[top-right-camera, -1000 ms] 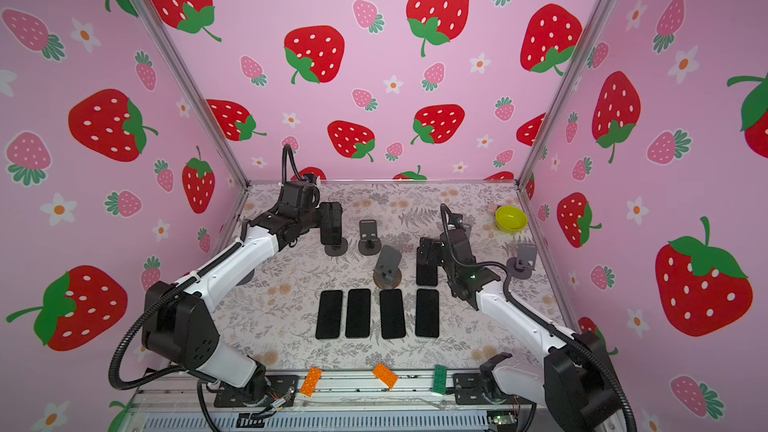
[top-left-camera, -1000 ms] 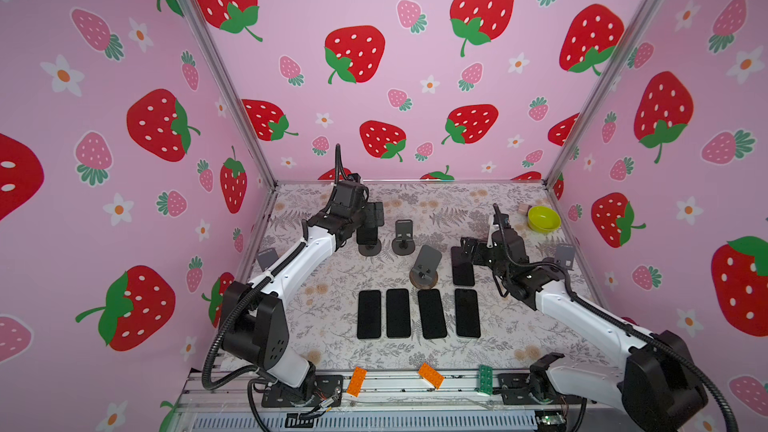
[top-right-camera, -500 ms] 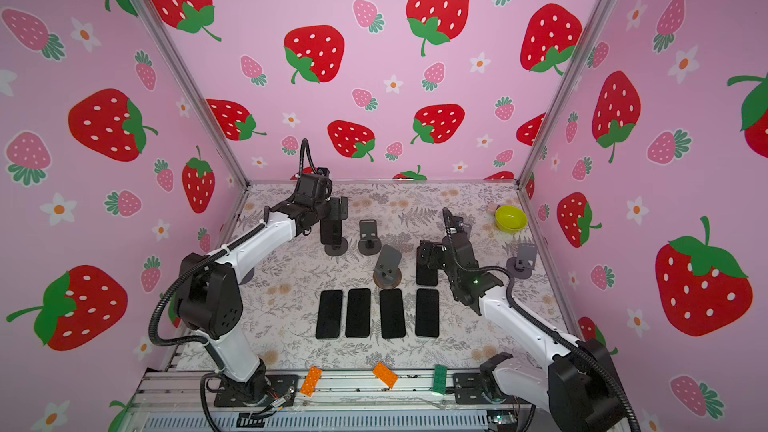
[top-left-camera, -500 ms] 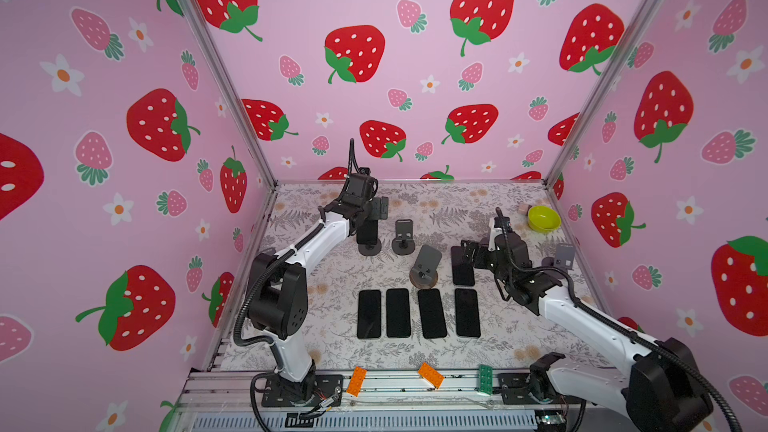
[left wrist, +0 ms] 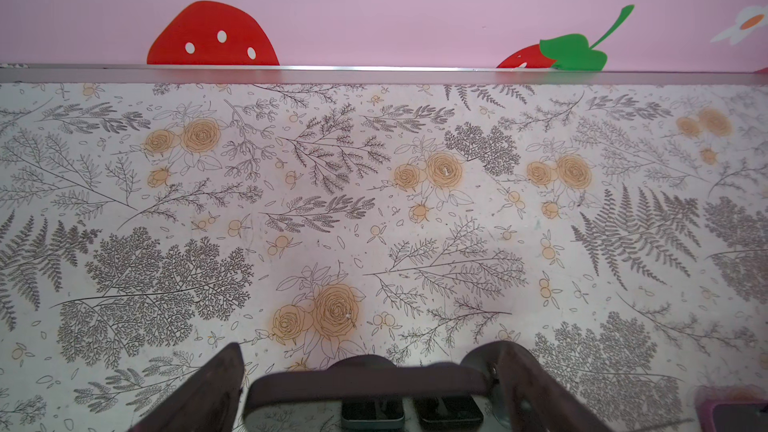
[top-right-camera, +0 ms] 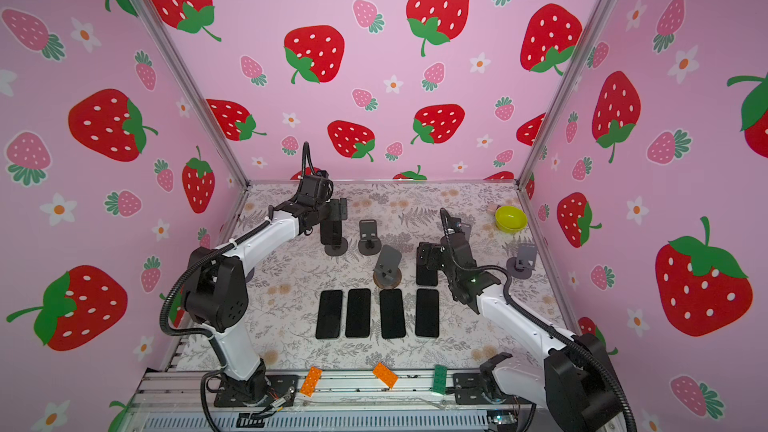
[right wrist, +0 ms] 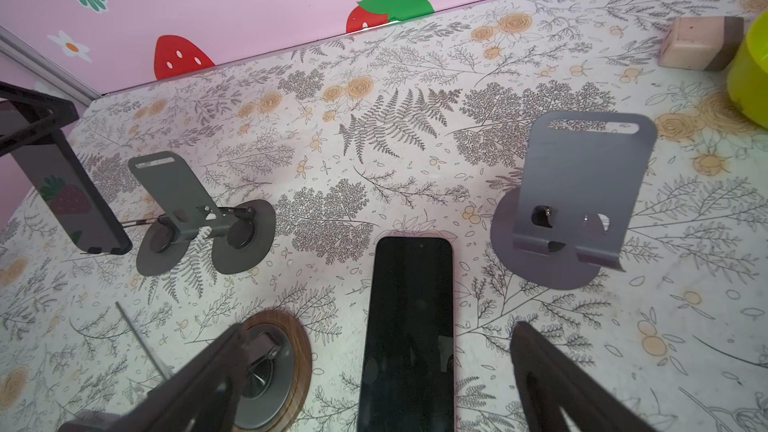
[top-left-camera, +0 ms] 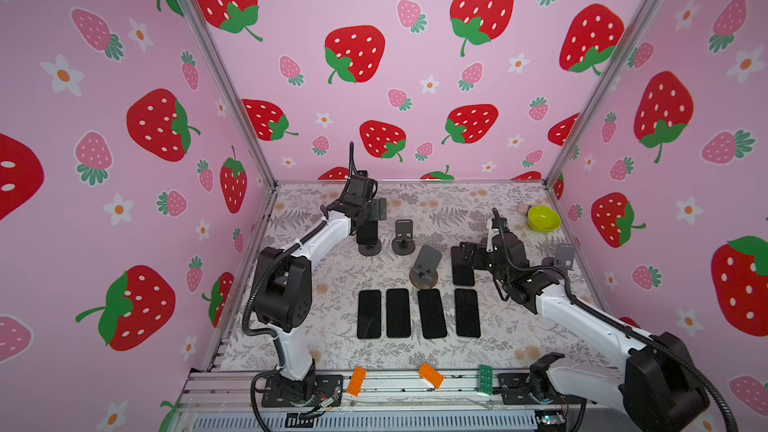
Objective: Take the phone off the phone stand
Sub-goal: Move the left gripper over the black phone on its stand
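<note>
The left pincer [top-left-camera: 374,213] sits over the top of the phone [top-left-camera: 367,231], which stands upright in the phone stand [top-left-camera: 370,248] directly below it. In the wrist view its fingers [left wrist: 208,388] flank the phone's top edge closely. I cannot tell whether they press it. The right pincer [right wrist: 379,328] hangs with its jaws wide apart. A second phone [right wrist: 409,284] lies flat on the table [top-left-camera: 332,284] between and beneath them.

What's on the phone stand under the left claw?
A dark phone rests on it, the left claw straddling its top edge. The phone covers the stand's cradle; only the round base shows.
</note>
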`<state>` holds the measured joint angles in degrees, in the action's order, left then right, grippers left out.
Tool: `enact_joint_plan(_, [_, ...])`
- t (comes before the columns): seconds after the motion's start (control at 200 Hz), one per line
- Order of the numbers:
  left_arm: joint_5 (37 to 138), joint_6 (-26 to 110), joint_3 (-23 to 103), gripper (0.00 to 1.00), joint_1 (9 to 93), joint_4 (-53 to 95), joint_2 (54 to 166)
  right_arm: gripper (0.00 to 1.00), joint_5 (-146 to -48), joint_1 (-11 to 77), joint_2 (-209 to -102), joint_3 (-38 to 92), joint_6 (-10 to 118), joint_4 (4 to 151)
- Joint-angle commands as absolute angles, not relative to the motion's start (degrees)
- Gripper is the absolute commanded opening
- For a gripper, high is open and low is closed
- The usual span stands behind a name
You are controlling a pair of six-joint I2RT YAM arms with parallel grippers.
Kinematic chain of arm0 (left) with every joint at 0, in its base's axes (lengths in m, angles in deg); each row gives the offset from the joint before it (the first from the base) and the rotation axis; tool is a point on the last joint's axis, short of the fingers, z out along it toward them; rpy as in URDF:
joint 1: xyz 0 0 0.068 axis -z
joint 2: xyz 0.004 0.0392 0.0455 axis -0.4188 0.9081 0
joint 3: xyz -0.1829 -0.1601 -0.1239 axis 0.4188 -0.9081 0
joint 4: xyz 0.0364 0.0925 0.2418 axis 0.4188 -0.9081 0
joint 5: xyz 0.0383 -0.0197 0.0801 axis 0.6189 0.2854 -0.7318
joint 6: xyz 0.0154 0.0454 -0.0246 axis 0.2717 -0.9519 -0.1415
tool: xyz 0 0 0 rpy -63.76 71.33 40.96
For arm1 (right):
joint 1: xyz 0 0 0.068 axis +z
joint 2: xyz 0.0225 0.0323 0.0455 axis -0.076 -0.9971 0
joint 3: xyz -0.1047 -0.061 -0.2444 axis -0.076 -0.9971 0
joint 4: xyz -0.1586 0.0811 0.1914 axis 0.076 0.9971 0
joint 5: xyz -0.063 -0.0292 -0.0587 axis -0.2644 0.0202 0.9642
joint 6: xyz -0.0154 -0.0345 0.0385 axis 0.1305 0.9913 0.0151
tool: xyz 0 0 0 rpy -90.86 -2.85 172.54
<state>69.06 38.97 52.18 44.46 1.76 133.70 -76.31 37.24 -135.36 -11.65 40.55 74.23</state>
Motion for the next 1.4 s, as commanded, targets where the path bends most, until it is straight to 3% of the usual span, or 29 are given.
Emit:
enact_joint_plan(0.0, [70.17, 39.93, 53.26, 0.94, 44.12, 1.89, 135.03, 1.0, -76.46, 37.44, -135.86, -11.47, 41.12, 73.96])
enact_joint_plan(0.36, [69.91, 38.35, 53.8, 0.82, 44.25, 1.33, 136.31, 1.0, -76.29, 37.41, -136.71, -11.11, 40.95, 74.22])
enact_joint_plan(0.695, [68.6, 36.98, 52.94, 0.65, 44.24, 1.27, 133.7, 1.0, -75.96, 37.41, -137.21, -10.91, 40.86, 74.5])
enact_joint_plan(1.396, [68.95, 34.96, 51.68, 0.61, 44.11, 1.05, 124.92, 1.0, -75.88, 37.43, -138.3, -10.59, 40.42, 74.38])
